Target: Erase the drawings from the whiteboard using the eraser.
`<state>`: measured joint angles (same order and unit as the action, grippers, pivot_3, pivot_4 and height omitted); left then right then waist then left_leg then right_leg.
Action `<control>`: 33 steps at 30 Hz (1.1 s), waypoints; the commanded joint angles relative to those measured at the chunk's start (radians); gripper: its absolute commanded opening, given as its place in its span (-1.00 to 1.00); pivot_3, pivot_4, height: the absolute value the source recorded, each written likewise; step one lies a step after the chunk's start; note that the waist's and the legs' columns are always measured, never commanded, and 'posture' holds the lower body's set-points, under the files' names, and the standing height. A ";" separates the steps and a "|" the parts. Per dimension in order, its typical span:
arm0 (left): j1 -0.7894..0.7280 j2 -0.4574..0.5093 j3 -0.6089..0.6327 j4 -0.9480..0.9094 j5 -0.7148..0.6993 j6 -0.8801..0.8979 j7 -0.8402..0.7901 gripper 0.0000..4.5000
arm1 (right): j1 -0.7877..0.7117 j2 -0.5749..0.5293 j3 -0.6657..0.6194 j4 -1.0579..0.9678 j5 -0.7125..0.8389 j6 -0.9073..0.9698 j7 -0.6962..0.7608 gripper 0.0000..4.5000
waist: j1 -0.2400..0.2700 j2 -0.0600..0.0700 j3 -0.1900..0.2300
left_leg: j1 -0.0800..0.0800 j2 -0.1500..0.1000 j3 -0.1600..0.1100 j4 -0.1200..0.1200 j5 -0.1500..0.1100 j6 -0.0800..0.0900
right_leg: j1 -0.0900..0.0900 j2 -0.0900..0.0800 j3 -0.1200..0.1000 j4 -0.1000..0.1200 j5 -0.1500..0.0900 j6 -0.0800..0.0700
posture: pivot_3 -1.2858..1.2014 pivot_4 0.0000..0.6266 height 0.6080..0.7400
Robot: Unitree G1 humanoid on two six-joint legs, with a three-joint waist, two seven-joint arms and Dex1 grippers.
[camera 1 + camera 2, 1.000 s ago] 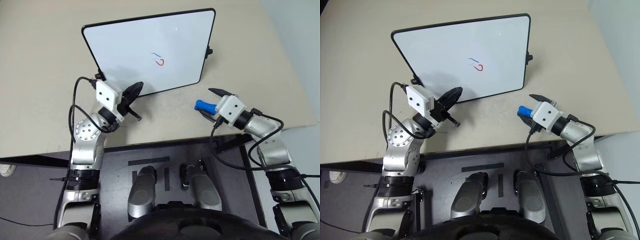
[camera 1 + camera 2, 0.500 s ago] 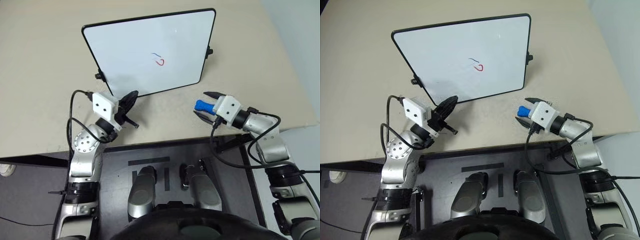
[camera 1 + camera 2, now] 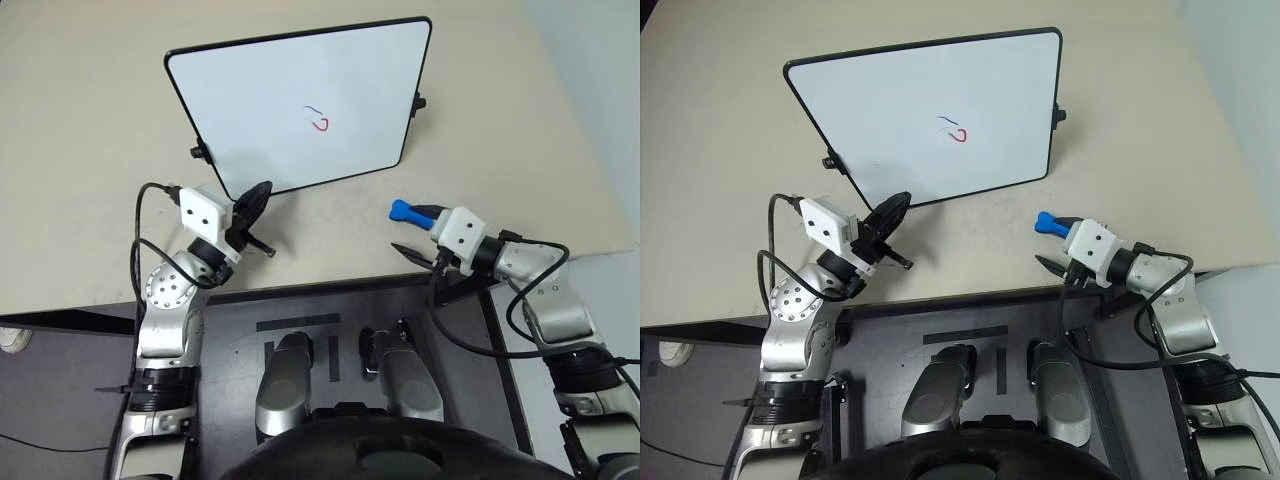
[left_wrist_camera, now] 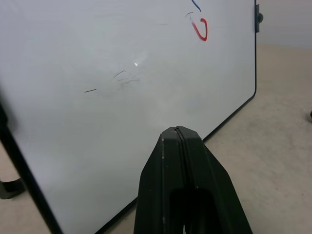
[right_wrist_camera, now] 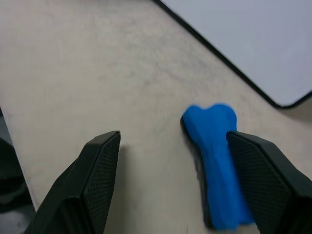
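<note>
Both arms have drawn back toward the table's near edge, and the right gripper (image 3: 414, 231) has tipped further downward, its jaws spread wide with nothing clamped between them. In the right wrist view the eraser (image 5: 217, 161) lies on the table (image 3: 90, 150) against the inner face of one finger, while the other finger stands well clear of it across bare tabletop. Its long axis runs roughly along the fingers rather than across them, so closing the jaws should catch it across its narrow waist. The right arm is plainly the nearer one. On the other side, the left gripper (image 4: 178, 132) is pressed shut and empty, its tip just beside the lower edge of the whiteboard (image 3: 260, 100). The drawings (image 3: 317, 119), a red curl and a blue stroke, sit untouched near the board's middle, well apart from the eraser.
</note>
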<state>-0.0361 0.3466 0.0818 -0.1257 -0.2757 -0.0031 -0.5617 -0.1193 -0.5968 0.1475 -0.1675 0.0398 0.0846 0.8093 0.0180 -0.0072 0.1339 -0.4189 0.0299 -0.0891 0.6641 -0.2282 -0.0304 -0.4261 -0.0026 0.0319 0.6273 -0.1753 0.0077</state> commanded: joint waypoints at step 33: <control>-0.025 -0.005 -0.010 -0.010 0.005 -0.025 -0.003 -1.00 | -0.077 -0.003 -0.012 0.086 -0.068 -0.074 -0.066 -0.99 | 0.000 0.000 0.000 | 0.001 0.000 -0.001 0.000 0.003 -0.001 | 0.001 0.000 0.000 0.000 0.001 0.002 | 0.03 -0.52 1.00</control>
<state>-0.0511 0.3408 0.0717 -0.1235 -0.2747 -0.0059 -0.5624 -0.1786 -0.5929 0.1451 -0.0521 -0.0195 0.0260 0.7558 0.0182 -0.0072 0.1338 -0.4177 0.0299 -0.0898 0.6639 -0.2257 -0.0309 -0.4249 -0.0026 0.0319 0.6273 -0.1746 0.0093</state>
